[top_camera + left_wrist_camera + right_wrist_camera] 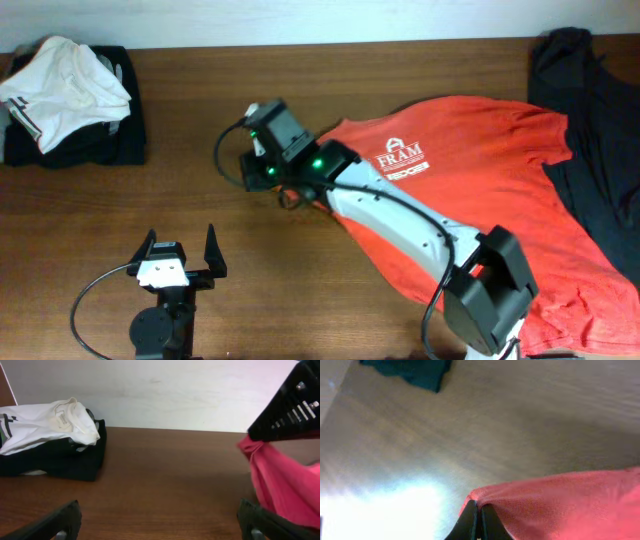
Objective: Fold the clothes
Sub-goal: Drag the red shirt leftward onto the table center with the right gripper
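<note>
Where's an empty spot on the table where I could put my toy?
Bare wood lies between the clothes pile and the right hand, and in front, between the left hand and the T-shirt. The right side is crowded: the T-shirt and a black garment cover it.

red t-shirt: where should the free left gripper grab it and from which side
Best take the red t-shirt by its flat edge nearest the left gripper, below the right arm, sliding in low from the left across the table. The right gripper pinches a lifted edge farther up.
</note>
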Motion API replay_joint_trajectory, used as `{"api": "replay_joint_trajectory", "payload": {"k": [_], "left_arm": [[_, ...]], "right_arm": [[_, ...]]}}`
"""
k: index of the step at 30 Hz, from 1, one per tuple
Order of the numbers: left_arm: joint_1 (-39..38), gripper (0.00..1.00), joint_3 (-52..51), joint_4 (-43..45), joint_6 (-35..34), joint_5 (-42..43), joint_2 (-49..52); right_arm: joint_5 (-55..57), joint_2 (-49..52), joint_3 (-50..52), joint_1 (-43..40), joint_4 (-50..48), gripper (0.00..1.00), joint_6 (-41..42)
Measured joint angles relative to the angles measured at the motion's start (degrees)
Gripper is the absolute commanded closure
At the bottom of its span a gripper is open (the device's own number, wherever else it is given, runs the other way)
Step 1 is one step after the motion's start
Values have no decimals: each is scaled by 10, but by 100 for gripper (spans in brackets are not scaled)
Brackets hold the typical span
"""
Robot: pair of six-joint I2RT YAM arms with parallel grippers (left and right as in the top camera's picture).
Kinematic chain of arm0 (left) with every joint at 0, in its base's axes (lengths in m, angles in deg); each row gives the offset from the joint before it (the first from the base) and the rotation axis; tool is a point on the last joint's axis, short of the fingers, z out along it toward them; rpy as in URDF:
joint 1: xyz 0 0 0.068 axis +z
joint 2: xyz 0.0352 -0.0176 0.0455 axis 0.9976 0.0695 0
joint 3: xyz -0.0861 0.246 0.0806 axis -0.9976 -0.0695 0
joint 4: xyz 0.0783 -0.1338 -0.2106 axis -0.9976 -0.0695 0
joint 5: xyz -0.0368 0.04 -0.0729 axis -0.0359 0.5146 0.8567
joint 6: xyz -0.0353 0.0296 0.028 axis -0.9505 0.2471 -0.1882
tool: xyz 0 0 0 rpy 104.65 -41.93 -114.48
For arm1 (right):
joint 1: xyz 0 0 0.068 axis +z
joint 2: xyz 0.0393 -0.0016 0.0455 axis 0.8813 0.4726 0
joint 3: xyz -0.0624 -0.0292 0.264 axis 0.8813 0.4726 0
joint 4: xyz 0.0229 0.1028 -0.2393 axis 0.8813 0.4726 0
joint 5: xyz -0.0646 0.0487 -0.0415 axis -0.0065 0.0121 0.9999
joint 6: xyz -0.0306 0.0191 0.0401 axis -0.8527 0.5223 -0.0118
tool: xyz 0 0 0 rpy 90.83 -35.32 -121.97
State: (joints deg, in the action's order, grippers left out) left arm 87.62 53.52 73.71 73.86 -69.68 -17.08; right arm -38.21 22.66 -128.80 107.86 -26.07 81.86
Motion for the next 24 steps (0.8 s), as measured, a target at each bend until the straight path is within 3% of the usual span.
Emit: {"api": "replay_joint_trajectory", "payload": {"k": [1,2,3,5,6,13,18,24], "left_arm": [[0,1,0,0,0,0,0],[0,1,0,0,0,0,0],[0,1,0,0,0,0,0],[0,1,0,0,0,0,0],[0,1,0,0,0,0,0],[0,1,0,0,0,0,0],[0,1,0,0,0,0,0],[0,1,0,0,0,0,0]], "right_arm": [[0,1,0,16,-2,60,5],[-2,5,0,33,-5,46,7],[-3,9,0,43,-6,25,7],[-6,12,0,45,0,13,-3],[-8,12,0,34,14,1,-6],[-5,6,-6,-272,263,1,-13],[-6,6,-6,-371,328,1,-13],[8,6,-6,-375,344,1,-13]]}}
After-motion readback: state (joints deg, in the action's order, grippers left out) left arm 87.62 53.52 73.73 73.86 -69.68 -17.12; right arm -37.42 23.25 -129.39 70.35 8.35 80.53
